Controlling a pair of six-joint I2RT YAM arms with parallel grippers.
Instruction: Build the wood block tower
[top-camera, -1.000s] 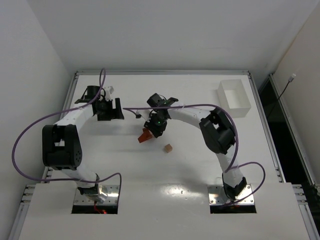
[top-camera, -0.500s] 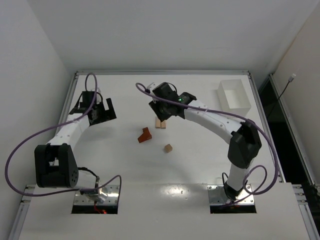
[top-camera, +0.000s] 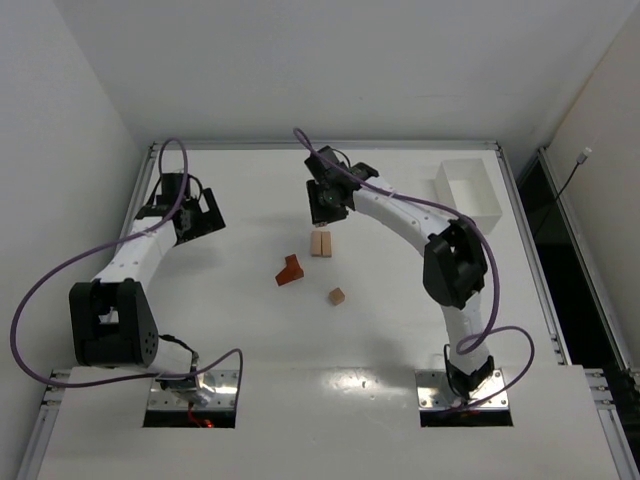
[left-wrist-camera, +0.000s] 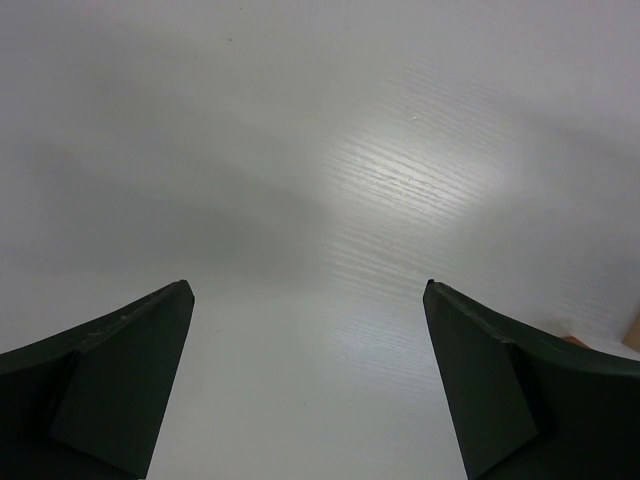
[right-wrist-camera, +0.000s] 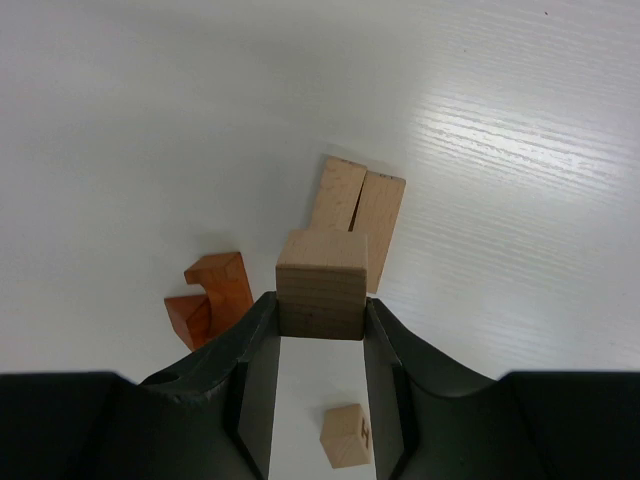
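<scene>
Robotics lab test cell. Bare white tabletop (top-camera: 250, 335) edged with aluminium rail (top-camera: 330, 146), plain white walls (top-camera: 300, 70) boxing it in. Left arm (top-camera: 130, 255) and right arm (top-camera: 455, 265) on metal base plates (top-camera: 215, 385); purple cables (top-camera: 45, 284) loop loose.

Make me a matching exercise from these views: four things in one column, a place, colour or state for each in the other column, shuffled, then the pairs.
1. pale cube at the centre of the right wrist view
2. notched block
3. two pale bars
4. left gripper

A. open, nothing between its fingers
B. lying side by side on the table
C. held in the right gripper
D. reddish-brown

Pairs: 1-C, 2-D, 3-B, 4-A.
</scene>
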